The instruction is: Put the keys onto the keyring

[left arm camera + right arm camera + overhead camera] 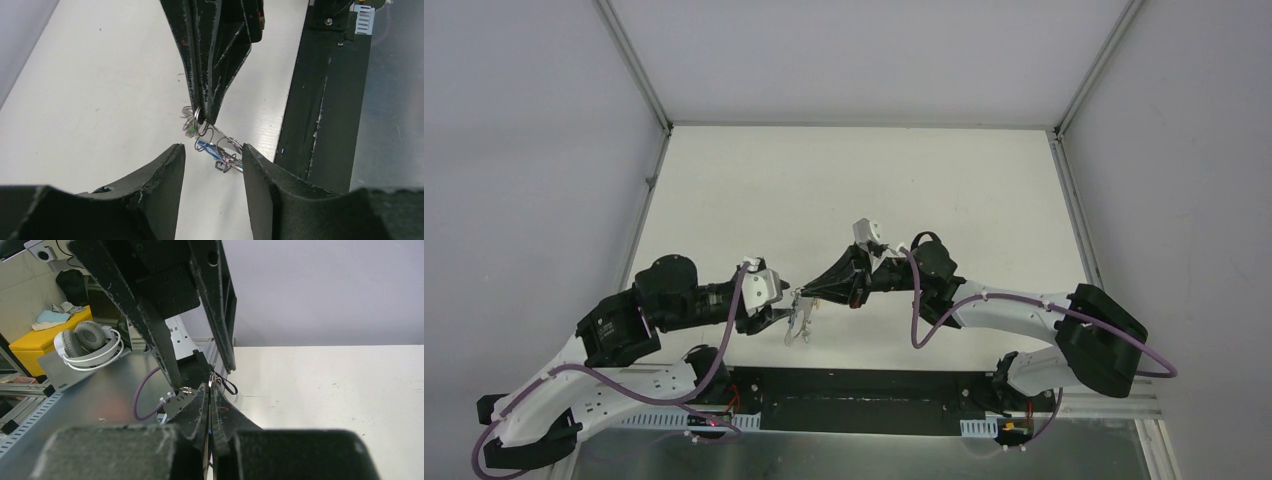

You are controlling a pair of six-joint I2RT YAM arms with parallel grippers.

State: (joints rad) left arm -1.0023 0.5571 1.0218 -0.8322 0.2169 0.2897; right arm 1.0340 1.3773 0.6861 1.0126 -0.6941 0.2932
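My right gripper (202,117) reaches in from the top of the left wrist view, shut on a thin wire loop of the keyring (198,114). Below it hang more wire loops and the keys: a green tag (189,129), a blue-headed key (209,146) and a silver cluster (227,161). My left gripper (212,150) is open, and the cluster sits between its fingertips, close against the right finger (257,172). Seen from above, both grippers meet over the table's near middle, right gripper (810,292) and left gripper (784,308), with the keys (799,325) dangling below them.
A black base plate (854,400) runs along the near table edge, just beside the hanging keys (320,100). Metal frame posts stand at the far corners. Off the table's left side, white headphones (90,345) rest by a yellow box.
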